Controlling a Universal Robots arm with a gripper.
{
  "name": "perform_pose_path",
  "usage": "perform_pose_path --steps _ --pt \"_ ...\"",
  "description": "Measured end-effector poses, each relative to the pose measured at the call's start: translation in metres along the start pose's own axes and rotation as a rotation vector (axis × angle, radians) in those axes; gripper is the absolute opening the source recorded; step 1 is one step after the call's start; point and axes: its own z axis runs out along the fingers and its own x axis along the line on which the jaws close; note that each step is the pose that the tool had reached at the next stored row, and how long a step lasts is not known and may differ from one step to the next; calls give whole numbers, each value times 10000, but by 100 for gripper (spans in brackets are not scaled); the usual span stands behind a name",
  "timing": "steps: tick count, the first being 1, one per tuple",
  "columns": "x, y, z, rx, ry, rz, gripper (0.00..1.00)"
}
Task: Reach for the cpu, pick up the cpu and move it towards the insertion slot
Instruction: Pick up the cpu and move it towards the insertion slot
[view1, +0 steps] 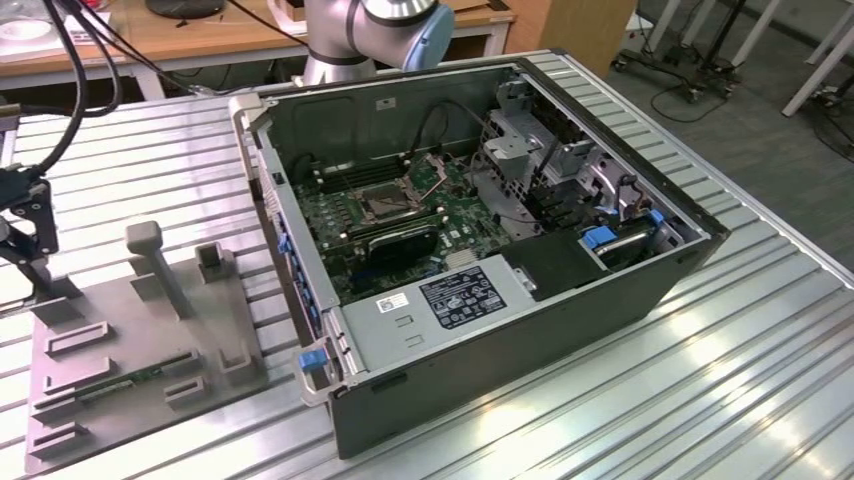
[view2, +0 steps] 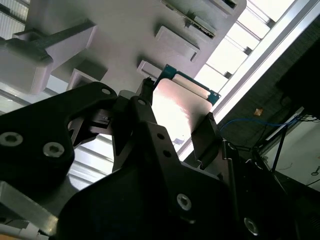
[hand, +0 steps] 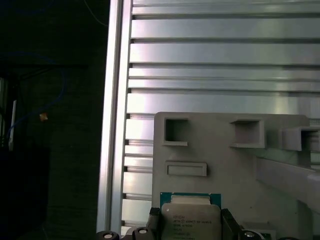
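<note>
1. The gripper (view2: 175, 117) has its jaws closed on the cpu (hand: 190, 218), with one finger against each of two opposite edges. The chip lies over the grey tray (hand: 225, 165); we cannot tell whether it has cleared the tray's surface.
2. The insertion slot (view1: 379, 204) sits inside the open computer case (view1: 534, 300), well apart from the tray, towards the exterior view's right.
3. Risk: we judge the hold to be on thin edges only, so a jolt or a slight tilt could let the chip slip and fall.
4. Risk: the upright posts (view1: 154, 262) on the tray stand near the gripper, and a low sideways sweep could snag them.
5. Edges and room: the case's side wall (view1: 274, 215) rises between tray and slot. Above the slatted table (view1: 747, 340) we see open room. Beside the slot, the metal cage (view1: 527, 150) narrows the approach.
</note>
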Motion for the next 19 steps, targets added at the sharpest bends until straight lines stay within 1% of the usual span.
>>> perform_pose_path --steps 19 --pt "0 9 -232 0 1 0 55"
